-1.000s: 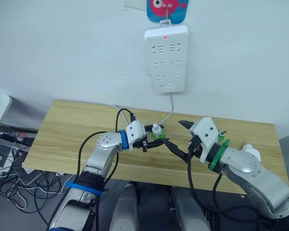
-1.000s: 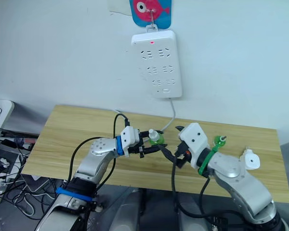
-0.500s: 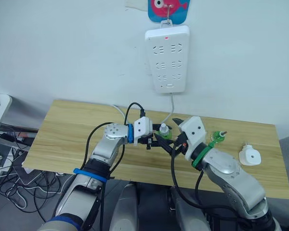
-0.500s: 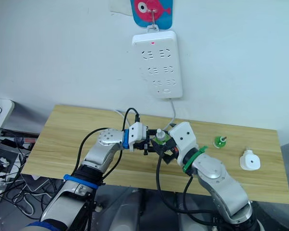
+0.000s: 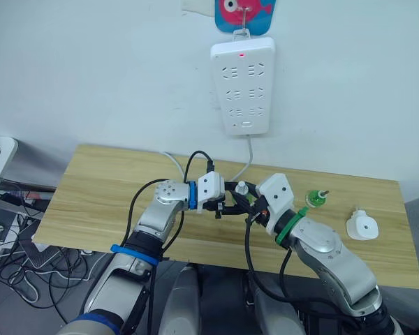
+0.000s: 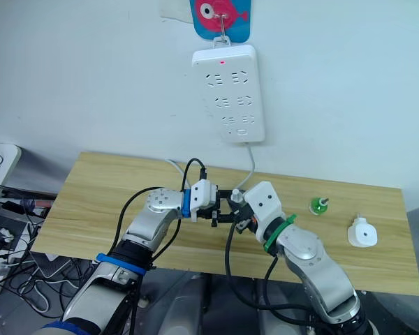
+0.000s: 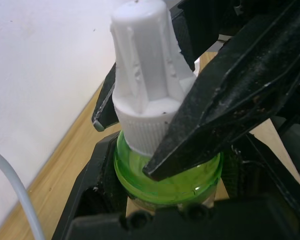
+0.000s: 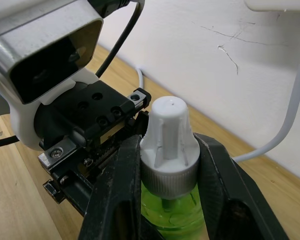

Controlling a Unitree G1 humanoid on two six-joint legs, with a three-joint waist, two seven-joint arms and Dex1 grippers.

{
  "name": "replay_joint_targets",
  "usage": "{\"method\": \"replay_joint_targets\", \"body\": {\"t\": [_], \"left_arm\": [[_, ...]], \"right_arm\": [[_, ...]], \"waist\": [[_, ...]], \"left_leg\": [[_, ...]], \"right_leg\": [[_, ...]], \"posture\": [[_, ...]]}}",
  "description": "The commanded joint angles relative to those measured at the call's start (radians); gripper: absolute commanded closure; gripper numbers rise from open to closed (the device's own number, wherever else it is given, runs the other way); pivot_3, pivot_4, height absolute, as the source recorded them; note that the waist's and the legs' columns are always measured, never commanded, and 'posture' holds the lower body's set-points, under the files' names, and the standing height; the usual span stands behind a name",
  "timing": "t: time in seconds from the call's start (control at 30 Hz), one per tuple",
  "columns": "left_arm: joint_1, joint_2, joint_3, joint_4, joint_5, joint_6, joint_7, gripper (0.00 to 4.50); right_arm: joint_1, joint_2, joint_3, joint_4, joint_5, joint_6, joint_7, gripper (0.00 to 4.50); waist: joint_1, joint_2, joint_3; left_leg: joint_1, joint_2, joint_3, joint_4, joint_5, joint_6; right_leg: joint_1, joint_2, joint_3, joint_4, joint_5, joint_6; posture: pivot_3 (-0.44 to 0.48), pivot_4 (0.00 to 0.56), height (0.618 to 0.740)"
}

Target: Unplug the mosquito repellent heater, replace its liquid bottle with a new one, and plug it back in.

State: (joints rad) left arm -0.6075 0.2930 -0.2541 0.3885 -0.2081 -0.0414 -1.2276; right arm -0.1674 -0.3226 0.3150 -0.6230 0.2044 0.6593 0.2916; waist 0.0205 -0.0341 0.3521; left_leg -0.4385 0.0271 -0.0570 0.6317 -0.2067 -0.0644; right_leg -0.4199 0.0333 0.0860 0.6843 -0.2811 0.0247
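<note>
The left gripper pinches the new bottle's green body above the table while the right gripper clamps its white cap, so unplugging looks done: the heater and old bottle lie apart, and uncapping, fitting and replugging into the power strip remain.

Bright, even room light with soft shadows and no harsh glare. The wrist views are perhaps slightly soft up close, with the wall washed pale.
</note>
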Motion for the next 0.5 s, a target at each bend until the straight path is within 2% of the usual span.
{"method": "replay_joint_targets", "body": {"t": [0.03, 0.17, 0.33, 0.5], "left_arm": [[0.01, 0.012, -0.019, -0.028, -0.017, -0.06, -0.087, 2.24], [0.003, 0.096, -0.116, -0.025, -0.083, -0.242, -0.363, 2.24], [-0.084, 0.181, -0.306, 0.023, -0.193, -0.371, -0.387, 2.24], [-0.141, 0.167, -0.352, 0.089, -0.237, -0.401, -0.387, 2.24]], "right_arm": [[0.004, -0.025, -0.017, -0.05, 0.038, -0.032, 0.073, 3.39], [-0.081, -0.202, -0.017, -0.036, 0.143, -0.164, 0.433, 3.39], [-0.195, -0.311, -0.016, 0.122, 0.238, -0.294, 0.792, 3.39], [-0.252, -0.308, -0.021, 0.203, 0.246, -0.317, 0.885, 3.39]], "waist": [[0.0, 0.0, 0.0], [0.0, 0.0, 0.0], [0.003, 0.0, 0.0], [0.003, 0.0, 0.0]], "left_leg": [[0.0, 0.0, 0.0, 0.0, 0.0, 0.0], [0.001, -0.001, 0.001, 0.002, 0.0, 0.0], [0.002, 0.0, -0.001, 0.006, -0.002, 0.004], [0.002, -0.001, -0.003, 0.013, -0.003, 0.005]], "right_leg": [[0.0, 0.0, 0.0, 0.0, 0.0, 0.0], [0.0, 0.0, 0.0, 0.003, 0.0, 0.0], [0.002, 0.001, -0.001, 0.007, 0.0, 0.0], [0.006, 0.001, -0.002, 0.008, -0.001, 0.002]], "posture": [[0.132, 0.321, 0.74], [0.143, 0.327, 0.74], [0.169, 0.325, 0.74], [0.169, 0.325, 0.74]]}}
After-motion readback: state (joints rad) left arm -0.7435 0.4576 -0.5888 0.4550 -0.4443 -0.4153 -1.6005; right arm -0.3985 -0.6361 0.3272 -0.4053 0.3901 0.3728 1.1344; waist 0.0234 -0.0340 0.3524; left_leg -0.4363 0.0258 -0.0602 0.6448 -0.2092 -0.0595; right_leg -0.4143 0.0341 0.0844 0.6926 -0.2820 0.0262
